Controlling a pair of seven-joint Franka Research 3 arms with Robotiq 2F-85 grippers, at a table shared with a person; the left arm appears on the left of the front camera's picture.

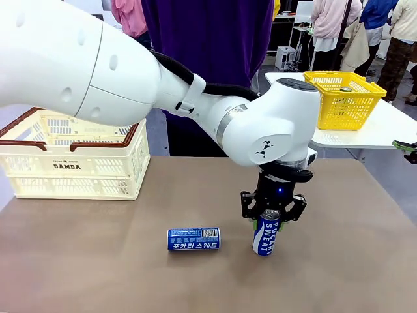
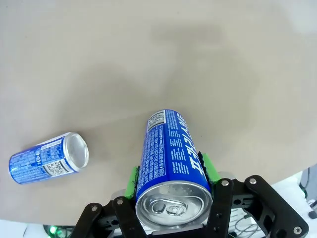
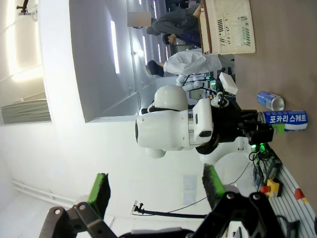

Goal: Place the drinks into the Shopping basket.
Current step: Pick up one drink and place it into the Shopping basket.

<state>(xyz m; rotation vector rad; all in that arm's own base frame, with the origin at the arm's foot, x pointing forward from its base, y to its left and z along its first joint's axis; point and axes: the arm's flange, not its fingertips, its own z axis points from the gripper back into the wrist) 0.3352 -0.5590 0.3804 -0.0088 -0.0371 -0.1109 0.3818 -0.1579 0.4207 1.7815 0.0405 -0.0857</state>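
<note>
One blue Pocari Sweat can [image 1: 266, 235] [image 2: 171, 158] [image 3: 285, 119] stands upright on the brown table, right of centre. My left gripper [image 1: 267, 218] [image 2: 170, 172] comes down over its top, and the green pads press its two sides. A second blue can [image 1: 193, 238] [image 2: 47, 157] [image 3: 270, 100] lies on its side a little to the left, apart from the gripper. The cream Shopping basket [image 1: 71, 163] [image 3: 228, 25] marked DAMDA sits at the table's far left. My right gripper [image 3: 155, 184] is open with nothing between its fingers, and it shows at the right edge [image 1: 407, 149].
A yellow mesh basket [image 1: 344, 98] stands on a white side table [image 1: 365, 134] at the back right. A person in a purple top [image 1: 208, 39] stands at the far side of the table. My left arm spans the middle above the table.
</note>
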